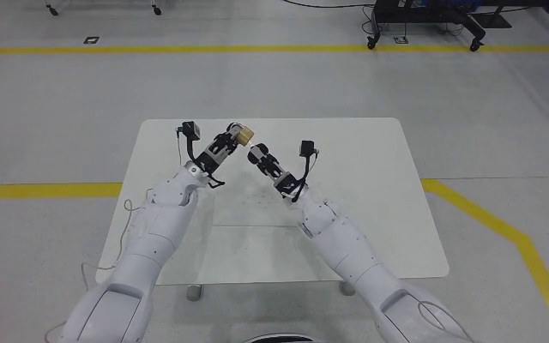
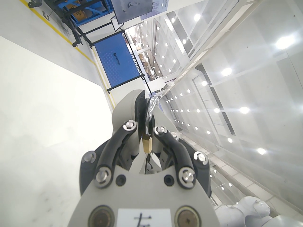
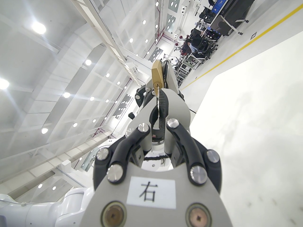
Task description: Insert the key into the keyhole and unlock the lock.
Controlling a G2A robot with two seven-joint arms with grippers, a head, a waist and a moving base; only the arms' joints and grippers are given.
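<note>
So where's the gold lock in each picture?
Top view: lock at the left gripper tip, over the far half of the table.
Left wrist view: lock's brass body peeks between the fingers.
Right wrist view: lock just past the key tip.
Shared landmark: the white table.

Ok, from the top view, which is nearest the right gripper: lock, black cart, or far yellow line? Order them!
1. Lock, just ahead of the right gripper.
2. Far yellow line, across the floor beyond the table.
3. Black cart, back right corner.
</note>
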